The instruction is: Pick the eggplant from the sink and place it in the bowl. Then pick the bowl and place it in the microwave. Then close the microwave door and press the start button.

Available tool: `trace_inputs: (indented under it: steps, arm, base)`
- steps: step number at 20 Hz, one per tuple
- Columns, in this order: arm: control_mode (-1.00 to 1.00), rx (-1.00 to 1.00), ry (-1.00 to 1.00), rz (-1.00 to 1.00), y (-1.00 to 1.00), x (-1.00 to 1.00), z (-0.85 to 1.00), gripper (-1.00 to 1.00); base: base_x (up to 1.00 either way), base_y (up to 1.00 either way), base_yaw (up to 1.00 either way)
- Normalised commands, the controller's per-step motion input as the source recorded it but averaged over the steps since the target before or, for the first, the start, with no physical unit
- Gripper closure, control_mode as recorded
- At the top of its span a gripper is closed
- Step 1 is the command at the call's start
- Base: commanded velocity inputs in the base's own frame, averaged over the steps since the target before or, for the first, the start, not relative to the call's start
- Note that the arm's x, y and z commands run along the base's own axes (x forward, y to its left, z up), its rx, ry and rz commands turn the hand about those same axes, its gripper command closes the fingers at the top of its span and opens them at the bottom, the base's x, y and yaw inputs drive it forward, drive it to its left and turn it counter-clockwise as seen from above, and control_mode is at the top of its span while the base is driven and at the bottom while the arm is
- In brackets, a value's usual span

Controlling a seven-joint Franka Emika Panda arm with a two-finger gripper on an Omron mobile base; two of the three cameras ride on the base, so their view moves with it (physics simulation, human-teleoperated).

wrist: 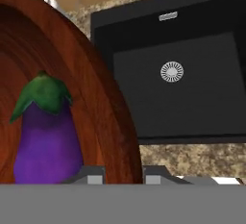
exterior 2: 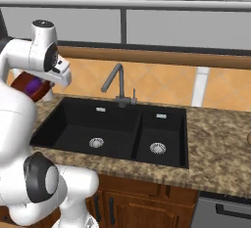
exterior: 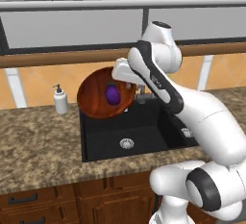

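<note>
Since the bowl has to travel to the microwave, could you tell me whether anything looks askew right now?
Yes: the bowl hangs in the air over the sink's left end, tipped almost on edge, its inside facing the left base camera. The eggplant sits against that steep inside, so it may slide out. The gripper grips the rim.

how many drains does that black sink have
2. One drain sits in the floor of the sink's larger left basin, the other in the smaller right basin.

Granite counter point(exterior: 38, 136), soap dispenser point(exterior: 60, 100), sink point(exterior: 129, 131)
</note>
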Motion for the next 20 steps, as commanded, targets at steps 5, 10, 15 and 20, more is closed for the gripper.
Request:
trace_inputs:
  steps: [5, 10, 15, 20]
  arm:
    - [-1.00, 0.00, -0.23, -0.07, -0.71, -0.19, 0.80, 1.00]
    - [-1.00, 0.00, -0.13, -0.20, -0.45, -0.45, 0.48, 1.00]
    - [-1.00, 0.00, -0.10, -0.27, -0.15, -0.64, 0.00, 1.00]
    - [-1.00, 0.07, -0.07, -0.30, -0.31, -0.43, 0.05, 1.00]
  base:
    - [0.00, 0.00, 0.00]
    - [0.00, 0.00, 0.00]
    - [0.00, 0.00, 0.00]
    - [0.00, 0.00, 0.00]
